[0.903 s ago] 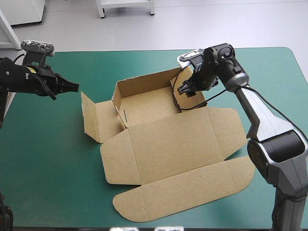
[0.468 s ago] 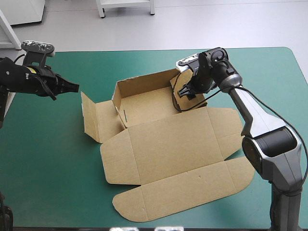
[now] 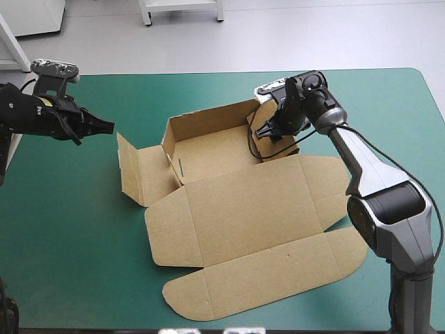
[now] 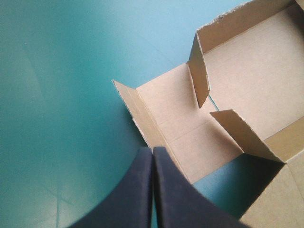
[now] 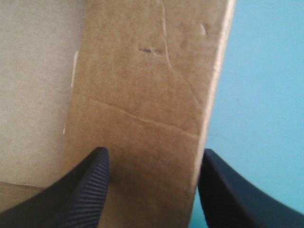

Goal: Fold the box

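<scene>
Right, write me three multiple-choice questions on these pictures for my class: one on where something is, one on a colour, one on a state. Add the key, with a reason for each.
1. Where is the right gripper?
A. Over the bare table at the left.
B. At the raised right wall of the box.
C. On the flat rounded flap at the near edge.

2. What colour is the table cover?
A. Teal-green.
B. Red.
C. White.

3. How does the left gripper stand?
A. Fingers wide apart.
B. Shut on the box.
C. Shut, holding nothing.

Key:
1 B: in the right wrist view its open fingers stand on either side of that wall.
2 A: the colour shows all round the box.
3 C: its fingers meet in one arch, and the high view shows it clear of the box.
</scene>
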`<action>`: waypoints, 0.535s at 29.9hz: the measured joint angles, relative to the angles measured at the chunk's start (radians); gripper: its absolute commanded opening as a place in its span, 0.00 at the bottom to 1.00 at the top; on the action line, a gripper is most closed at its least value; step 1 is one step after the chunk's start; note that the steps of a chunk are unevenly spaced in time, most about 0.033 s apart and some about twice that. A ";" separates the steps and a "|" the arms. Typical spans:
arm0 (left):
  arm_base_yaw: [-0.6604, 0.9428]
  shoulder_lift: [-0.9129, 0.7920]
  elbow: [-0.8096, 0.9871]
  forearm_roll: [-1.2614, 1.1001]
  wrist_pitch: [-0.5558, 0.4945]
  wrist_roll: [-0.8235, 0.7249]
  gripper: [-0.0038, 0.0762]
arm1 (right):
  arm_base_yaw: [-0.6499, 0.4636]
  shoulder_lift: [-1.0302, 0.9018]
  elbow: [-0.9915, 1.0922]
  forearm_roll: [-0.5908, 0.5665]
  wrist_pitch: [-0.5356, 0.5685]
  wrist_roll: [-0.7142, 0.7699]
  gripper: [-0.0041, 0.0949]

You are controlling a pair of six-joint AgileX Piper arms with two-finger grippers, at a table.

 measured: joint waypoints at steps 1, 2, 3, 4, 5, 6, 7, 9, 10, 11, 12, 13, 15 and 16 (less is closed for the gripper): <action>0.000 0.000 0.000 0.000 0.000 0.000 0.04 | -0.001 0.005 0.000 0.000 0.000 0.000 0.53; 0.000 0.000 0.000 0.000 0.000 0.000 0.04 | -0.001 0.007 0.000 0.000 0.000 0.000 0.53; 0.000 0.000 0.000 0.000 0.000 0.000 0.04 | -0.002 0.012 0.000 0.000 0.001 0.002 0.52; 0.000 0.000 0.000 0.000 0.000 0.000 0.04 | -0.004 0.015 0.000 0.001 0.001 0.005 0.50; 0.000 0.000 0.000 0.000 0.000 0.000 0.04 | -0.004 0.016 0.000 0.001 0.001 0.008 0.48; 0.000 0.000 0.000 0.000 0.000 0.000 0.04 | -0.006 0.017 0.000 0.001 0.001 0.011 0.45; 0.000 0.000 0.000 0.000 0.000 0.000 0.04 | -0.007 0.017 0.000 0.001 0.001 0.013 0.40; 0.000 0.000 0.000 0.000 0.000 0.001 0.04 | -0.009 0.017 0.000 0.001 0.002 0.017 0.28; 0.000 0.000 0.000 0.000 0.000 0.001 0.04 | -0.009 0.017 0.000 0.001 0.004 0.018 0.21; 0.000 0.000 0.000 0.000 0.000 0.001 0.04 | -0.009 0.017 0.000 0.001 0.007 0.018 0.14; 0.000 0.000 0.000 0.000 0.000 0.001 0.04 | -0.009 0.017 0.000 -0.001 0.011 0.018 0.05; 0.000 0.000 0.000 0.000 0.000 0.001 0.04 | -0.009 0.017 0.000 -0.008 0.016 0.018 0.03; 0.000 0.000 0.000 0.000 0.000 0.001 0.04 | -0.009 0.017 -0.001 -0.022 0.020 0.019 0.03; 0.000 0.000 0.000 0.000 0.000 0.001 0.04 | -0.010 0.017 -0.001 -0.021 0.021 0.027 0.03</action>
